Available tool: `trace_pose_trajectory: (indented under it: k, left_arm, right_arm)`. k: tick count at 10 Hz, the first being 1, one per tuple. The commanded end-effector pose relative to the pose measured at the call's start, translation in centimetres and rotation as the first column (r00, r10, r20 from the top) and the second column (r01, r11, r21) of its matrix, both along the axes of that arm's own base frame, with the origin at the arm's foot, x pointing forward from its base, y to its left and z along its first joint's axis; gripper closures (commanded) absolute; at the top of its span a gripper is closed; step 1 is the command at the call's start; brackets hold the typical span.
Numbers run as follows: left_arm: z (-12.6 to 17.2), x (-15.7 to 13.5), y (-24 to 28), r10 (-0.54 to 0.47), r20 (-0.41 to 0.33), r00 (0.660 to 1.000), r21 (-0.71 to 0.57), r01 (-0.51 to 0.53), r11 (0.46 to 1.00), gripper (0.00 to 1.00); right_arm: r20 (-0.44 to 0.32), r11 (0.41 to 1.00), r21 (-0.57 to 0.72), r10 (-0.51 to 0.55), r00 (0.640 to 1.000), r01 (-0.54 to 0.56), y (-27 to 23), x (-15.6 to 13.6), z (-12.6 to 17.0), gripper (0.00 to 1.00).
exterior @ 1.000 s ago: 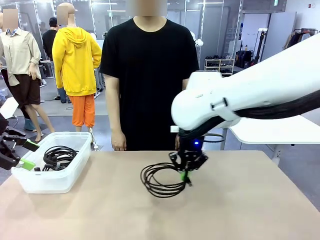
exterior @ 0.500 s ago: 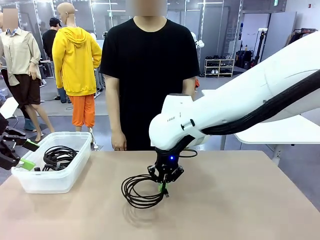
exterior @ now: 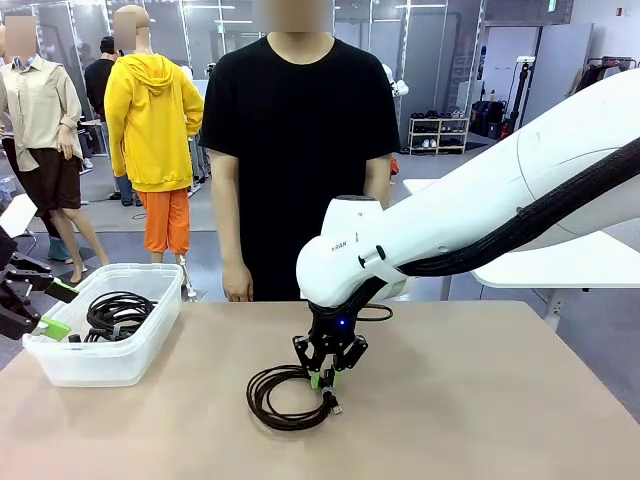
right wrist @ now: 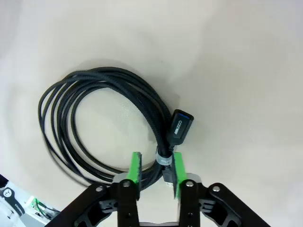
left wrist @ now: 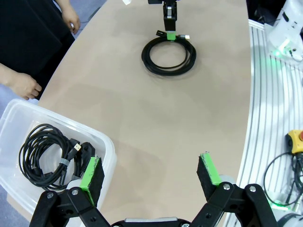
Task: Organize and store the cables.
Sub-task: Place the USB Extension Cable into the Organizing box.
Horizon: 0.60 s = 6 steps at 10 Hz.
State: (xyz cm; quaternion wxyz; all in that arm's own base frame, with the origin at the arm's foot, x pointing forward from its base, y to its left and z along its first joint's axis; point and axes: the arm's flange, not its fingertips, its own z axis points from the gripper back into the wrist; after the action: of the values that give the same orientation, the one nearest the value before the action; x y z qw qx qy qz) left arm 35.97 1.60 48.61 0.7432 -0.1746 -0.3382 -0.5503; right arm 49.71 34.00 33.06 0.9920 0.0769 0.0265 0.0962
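Note:
One black coiled cable (exterior: 285, 400) lies flat on the tan table near its middle. My right gripper (exterior: 325, 378) stands over the coil's right edge, open, its green pads on either side of the tied bundle. In the right wrist view the coil (right wrist: 94, 123) spreads away from my right gripper (right wrist: 156, 168), with a dark plug (right wrist: 179, 126) just beyond the pads. Another coiled cable (exterior: 118, 312) rests in the clear plastic bin (exterior: 100, 365) at the left. My left gripper (left wrist: 151, 177) hangs open beside the bin (left wrist: 111, 151), with nothing between its fingers.
A person in a black shirt (exterior: 300, 150) stands at the far edge, hands (left wrist: 26, 87) down by the table's rim. The big white right arm (exterior: 480, 210) crosses from the right above the table. Bare tabletop lies between the bin and the coil.
My right gripper carried the coil leftward and down onto the table, then its jaws spread apart. The coil now rests on the table. The left arm has not moved.

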Motion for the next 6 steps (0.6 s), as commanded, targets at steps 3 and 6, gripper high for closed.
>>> trace_pose_trajectory:
  k: [3, 6]
  left_arm:
    - [0.2, 0.1, 0.0, 0.009, -0.011, 1.000, -0.001, -0.009, 1.000, 0.00]
    - [0.2, 0.1, 0.0, 0.009, -0.011, 1.000, -0.001, -0.009, 1.000, 0.00]
  right_arm:
    - [0.033, 0.996, 0.080, 0.025, 0.999, -0.028, -2.1, -1.9, 2.1, 0.00]
    - [0.140, 0.979, 0.178, 0.072, 0.988, -0.096, -8.8, -4.3, 6.6, 0.00]
